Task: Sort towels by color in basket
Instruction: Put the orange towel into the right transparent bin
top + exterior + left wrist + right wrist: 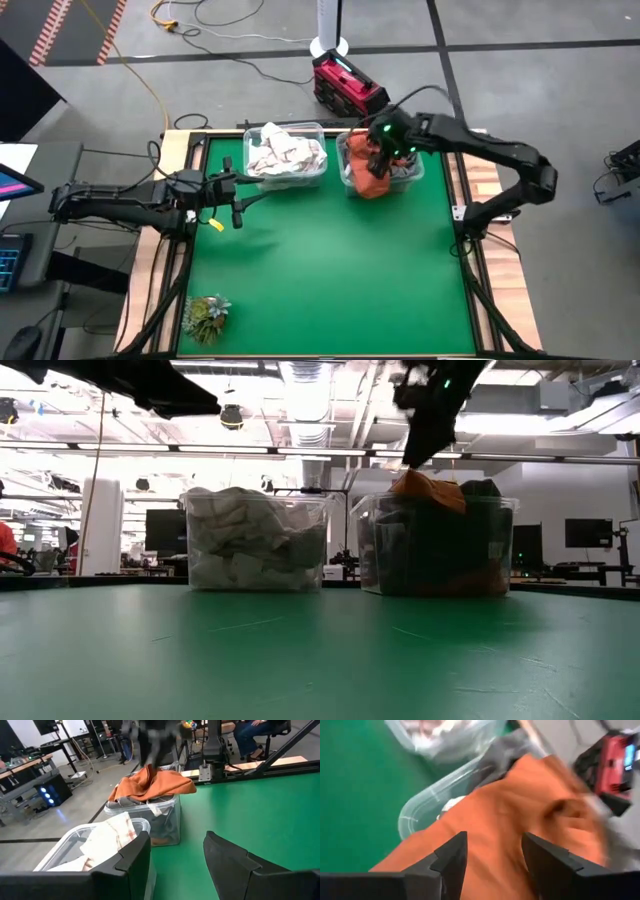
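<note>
Two clear bins stand at the table's far edge. The left bin (300, 127) (255, 540) holds white and checked towels (283, 153) (107, 837). The right bin (415, 172) (440, 550) holds dark grey towels (480, 490) with a rust orange towel (372, 185) (430, 490) (155, 782) (520, 805) on top, which drapes over the bin's near wall. My right gripper (383, 152) (420, 455) (492, 840) hangs open just over the orange towel's raised peak. My left gripper (237, 200) (175, 842) waits open, above the table near the left bin. My right gripper points down at the orange towel's peak (147, 770) with its fingers apart. I cannot tell whether the fingertips touch the cloth. The towel lies on the pile in the right bin.
A small green plant (205, 318) sits at the table's near left corner. A red device (345, 85) and cables lie on the floor beyond the far edge. The green mat (330, 270) lies bare between the bins and the near edge. A seated person (255, 735) shows beyond the table.
</note>
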Controlling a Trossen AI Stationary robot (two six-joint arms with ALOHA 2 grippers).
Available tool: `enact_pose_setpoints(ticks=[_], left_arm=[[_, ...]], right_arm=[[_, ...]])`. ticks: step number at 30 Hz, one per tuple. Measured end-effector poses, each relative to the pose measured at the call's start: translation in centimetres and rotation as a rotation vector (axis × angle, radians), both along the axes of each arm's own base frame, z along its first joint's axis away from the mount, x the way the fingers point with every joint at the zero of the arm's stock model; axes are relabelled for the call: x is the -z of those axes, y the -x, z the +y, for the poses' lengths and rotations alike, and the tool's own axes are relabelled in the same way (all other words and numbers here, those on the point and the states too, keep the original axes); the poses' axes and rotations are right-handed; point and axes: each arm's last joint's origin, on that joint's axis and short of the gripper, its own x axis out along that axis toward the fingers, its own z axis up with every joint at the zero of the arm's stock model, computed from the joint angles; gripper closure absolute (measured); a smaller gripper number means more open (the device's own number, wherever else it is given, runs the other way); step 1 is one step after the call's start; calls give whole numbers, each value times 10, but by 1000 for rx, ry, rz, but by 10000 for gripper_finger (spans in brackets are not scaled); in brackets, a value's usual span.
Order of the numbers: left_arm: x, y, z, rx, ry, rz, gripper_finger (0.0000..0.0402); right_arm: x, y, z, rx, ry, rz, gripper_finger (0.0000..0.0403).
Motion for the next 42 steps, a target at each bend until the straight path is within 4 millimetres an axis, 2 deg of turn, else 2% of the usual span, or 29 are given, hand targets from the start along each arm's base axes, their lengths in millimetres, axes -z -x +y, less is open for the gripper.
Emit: enact_pose_setpoints(ticks=[4,8,11,15,18,23,26,28,31,36,38,40,42], left_arm=[[-1,0,0,2,-12,-8,228],[-1,0,0,3,-23,-8,228],[-1,0,0,6,-50,0,228],[-1,0,0,4,-70,9,228],[-1,0,0,4,-70,10,228],[-1,0,0,9,-101,20,228],[-1,0,0,10,-116,24,228],[-1,0,0,11,-116,24,228],[-1,0,0,11,-115,21,228],[-1,0,0,10,-111,21,228],[-1,0,0,10,-111,21,228],[-1,0,0,10,-111,22,228],[-1,0,0,10,-110,22,228]], right_arm=[[45,-24,-4,-26,-50,78,183],[77,-35,-25,7,-94,132,188],[86,-33,-45,80,-111,129,193],[81,-22,-70,239,-114,83,201],[85,-11,-82,329,-139,99,208],[126,-17,-84,324,-235,241,216],[136,-23,-83,289,-264,278,220],[131,-25,-82,283,-254,266,221],[105,-24,-80,296,-206,200,222],[35,-5,-73,321,-104,49,222],[17,6,-67,319,-99,47,222],[3,14,-59,255,-62,57,222],[-14,20,-44,119,15,53,222]])
